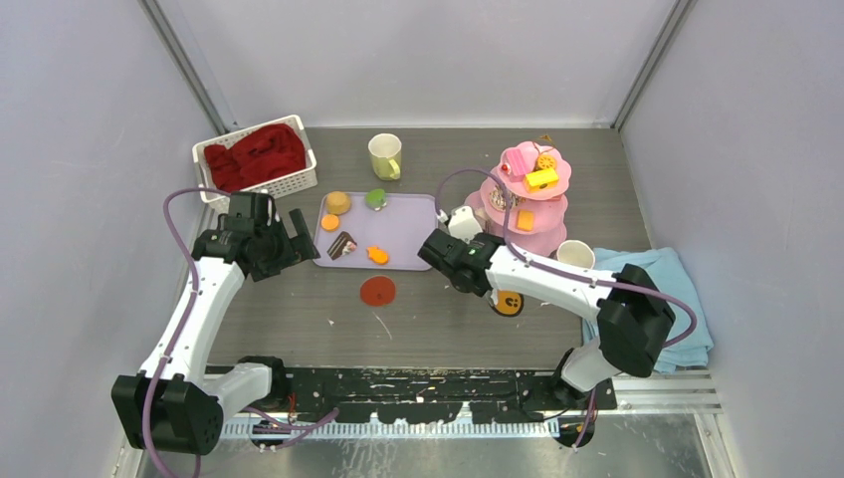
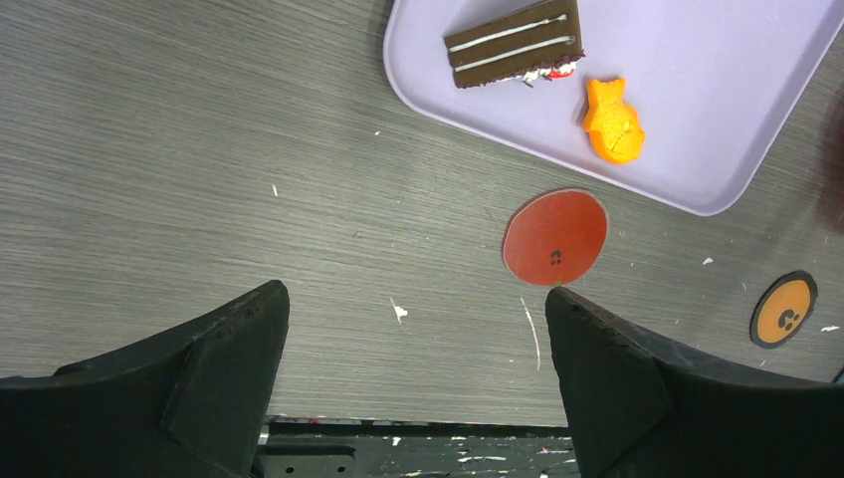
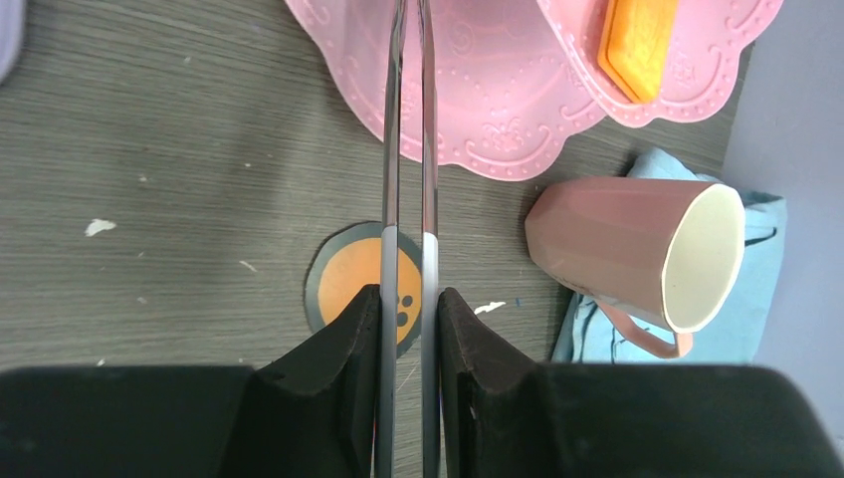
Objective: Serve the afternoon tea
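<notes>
L pincer hung spread wide, holding nothing. Flat red round coaster lay just ahead of it; lilac plastic tray beyond, w/ brown layered cake slice & orange fish-shaped sweet. R pincer was pinching thin silvery metal tongs — pink three-tier stand ahead, pink ceramic mug to its right — touching folded light-blue towel.

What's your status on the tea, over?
Left gripper open near lavender tray. Right gripper shut on thin metal tongs at pink three-tier stand. Brown cake slice on tray. Pink mug beside stand.
</notes>
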`<control>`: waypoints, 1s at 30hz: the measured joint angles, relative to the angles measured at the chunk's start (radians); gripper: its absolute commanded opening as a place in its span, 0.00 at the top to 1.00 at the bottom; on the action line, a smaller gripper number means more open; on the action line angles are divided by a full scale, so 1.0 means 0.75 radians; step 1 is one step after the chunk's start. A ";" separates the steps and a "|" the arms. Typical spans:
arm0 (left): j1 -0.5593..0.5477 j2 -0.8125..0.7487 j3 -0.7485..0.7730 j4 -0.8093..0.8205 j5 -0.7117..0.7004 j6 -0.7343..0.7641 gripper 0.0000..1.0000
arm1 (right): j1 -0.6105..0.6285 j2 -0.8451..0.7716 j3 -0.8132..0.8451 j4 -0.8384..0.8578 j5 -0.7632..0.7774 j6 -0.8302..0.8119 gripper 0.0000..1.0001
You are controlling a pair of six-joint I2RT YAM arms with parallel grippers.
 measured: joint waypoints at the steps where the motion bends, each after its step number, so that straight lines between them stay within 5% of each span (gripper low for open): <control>1: 0.000 0.000 -0.001 0.000 0.000 0.000 0.00 | -0.008 0.009 -0.005 0.001 0.009 0.007 0.99; 26: 0.000 0.022 -0.001 0.001 0.001 0.003 0.00 | -0.113 0.268 0.021 0.092 0.228 0.095 0.99; 30: 0.000 0.026 -0.001 0.002 0.001 0.005 0.00 | -0.113 0.286 0.022 0.115 0.220 0.072 0.86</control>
